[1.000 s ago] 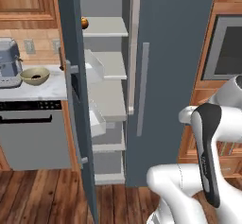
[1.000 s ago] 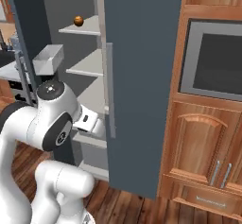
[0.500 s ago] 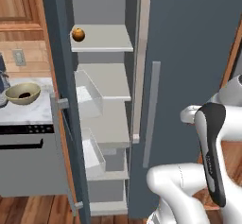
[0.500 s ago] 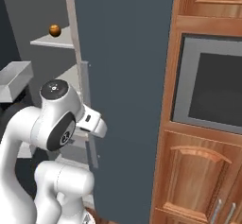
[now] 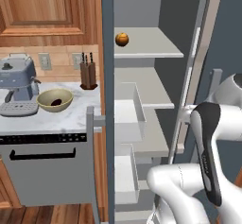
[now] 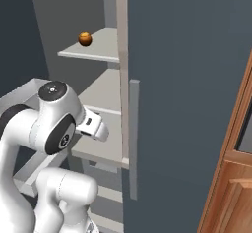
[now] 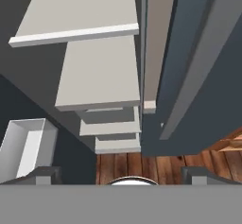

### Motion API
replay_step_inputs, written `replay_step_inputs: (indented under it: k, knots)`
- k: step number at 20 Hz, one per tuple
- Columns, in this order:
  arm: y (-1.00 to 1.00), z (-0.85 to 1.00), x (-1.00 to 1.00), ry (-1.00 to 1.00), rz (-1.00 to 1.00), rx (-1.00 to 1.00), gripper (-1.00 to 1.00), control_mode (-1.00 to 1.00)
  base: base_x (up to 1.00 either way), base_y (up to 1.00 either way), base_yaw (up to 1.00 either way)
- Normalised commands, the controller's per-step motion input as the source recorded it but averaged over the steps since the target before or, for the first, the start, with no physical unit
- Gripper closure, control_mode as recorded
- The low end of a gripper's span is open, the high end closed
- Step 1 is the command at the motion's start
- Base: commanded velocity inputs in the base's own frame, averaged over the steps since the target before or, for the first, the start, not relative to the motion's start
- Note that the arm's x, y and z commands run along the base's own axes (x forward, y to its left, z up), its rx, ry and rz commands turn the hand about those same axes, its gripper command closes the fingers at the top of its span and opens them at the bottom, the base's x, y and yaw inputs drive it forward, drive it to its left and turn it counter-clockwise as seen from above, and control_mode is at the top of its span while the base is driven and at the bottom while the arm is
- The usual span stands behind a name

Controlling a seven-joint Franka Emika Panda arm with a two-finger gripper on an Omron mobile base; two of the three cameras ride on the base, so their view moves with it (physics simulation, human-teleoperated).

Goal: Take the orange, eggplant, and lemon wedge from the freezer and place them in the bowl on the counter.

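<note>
while the orange [image 5: 122,39] sits alone on an upper freezer [image 5: 150,55] shelf at about eleven o'clock, the bowl [image 5: 55,99] on the tabletop [image 5: 56,119] holds one dark lump, likely the eggplant [image 5: 56,102], and the fingers [image 7: 45,174] stand wide apart, empty, with the lemon wedge unaccounted for.

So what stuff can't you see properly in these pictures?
- Lemon wedge: I can't spot it; the freezer door edge hides part of the shelves in the left base view.
- The dark thing in the bowl: too small in the left base view to tell whether it is the eggplant.
- Lower freezer drawers: the arm partly blocks them in the right base view.
- The orange: its far side is hidden.
- Gripper: only the fingertips show, wide apart, at the hand view's bottom.
</note>
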Motion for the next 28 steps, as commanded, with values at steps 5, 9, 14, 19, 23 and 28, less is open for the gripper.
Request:
replay_step_inputs:
  k: [5, 9, 14, 19, 23, 28]
  knots:
    - [0.00, 0.00, 0.00, 0.00, 0.00, 0.00, -1.00, 1.00, 0.39, 0.89, 0.00]
    - [0.05, 0.25, 0.03, -0.09, 0.00, -0.03, -1.00, -1.00, 0.37, 0.23, 0.00]
    - [0.43, 1.00, 0.06, -0.43, 0.16, -0.12, -1.00, -1.00, 0.00, 0.00, 0.00]
    - [0.53, 1.00, 0.10, -0.47, 0.16, -0.14, -1.00, -1.00, 0.00, 0.00, 0.00]
    - [0.36, 1.00, 0.64, -0.33, 0.10, 0.00, -1.00, -1.00, 0.00, 0.00, 0.00]
    - [0.34, 0.97, 0.90, -0.19, 0.05, 0.00, -1.00, -1.00, 0.00, 0.00, 0.00]
